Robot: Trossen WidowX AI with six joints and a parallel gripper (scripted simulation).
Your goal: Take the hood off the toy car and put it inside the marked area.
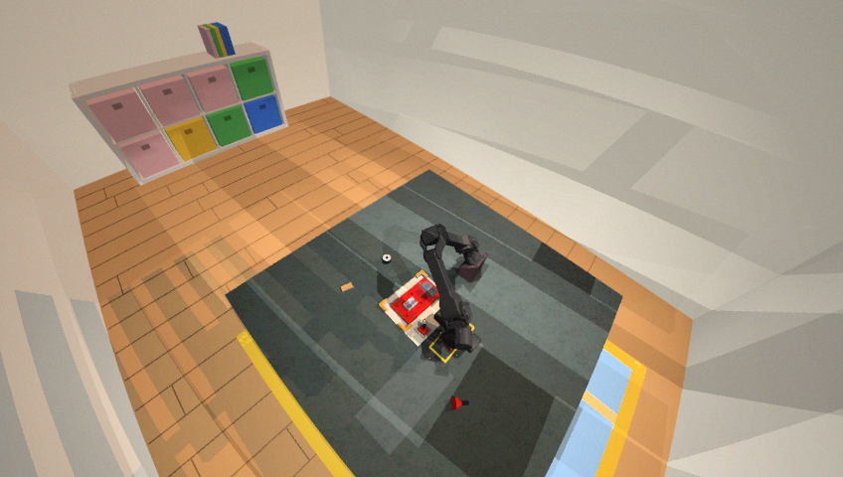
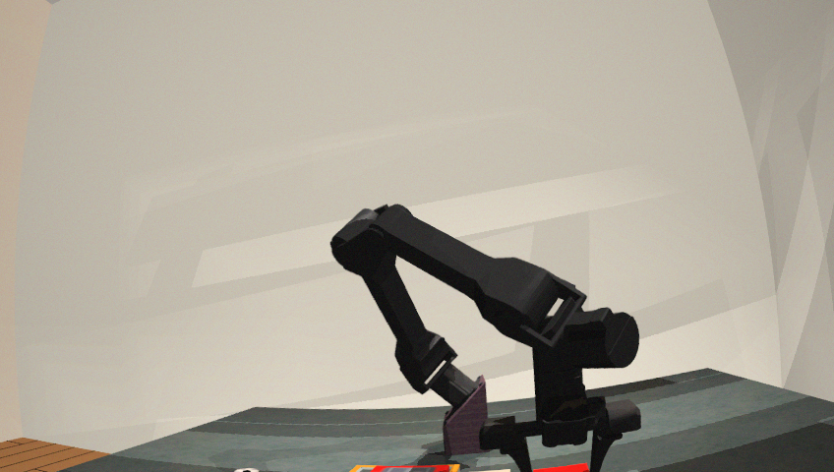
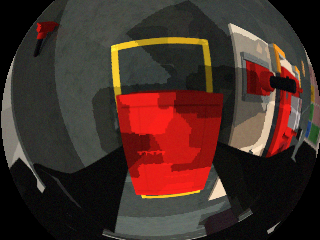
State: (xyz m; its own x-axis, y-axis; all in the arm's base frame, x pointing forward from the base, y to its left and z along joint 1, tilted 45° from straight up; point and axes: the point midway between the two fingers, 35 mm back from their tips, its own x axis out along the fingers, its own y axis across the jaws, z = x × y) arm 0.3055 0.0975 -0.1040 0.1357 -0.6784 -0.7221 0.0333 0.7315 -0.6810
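The hood, a red tapered panel point(image 3: 167, 117) point(image 2: 561, 469), lies between the fingers of my gripper point(image 3: 170, 147), which is shut on it. In the exterior view its lower part and the fingertips are cut off by the frame. The marked area, a yellow outline point(image 1: 437, 354) point(image 3: 159, 42), lies on the dark table top under the hood. The hood covers much of it in the wrist view; yellow shows beyond its far and near edges. Whether the hood touches the table cannot be told. The toy car point(image 1: 408, 315) point(image 3: 280, 142), red and cream, stands beside the area, its front bay uncovered.
A red piece with a black handle point(image 3: 282, 83) stands at the car's front bay. Another red and black piece point(image 1: 455, 402) point(image 3: 46, 29) lies on the table away from the area. A white round piece point(image 1: 386, 257) and an orange block point(image 1: 346, 287) lie beyond the car.
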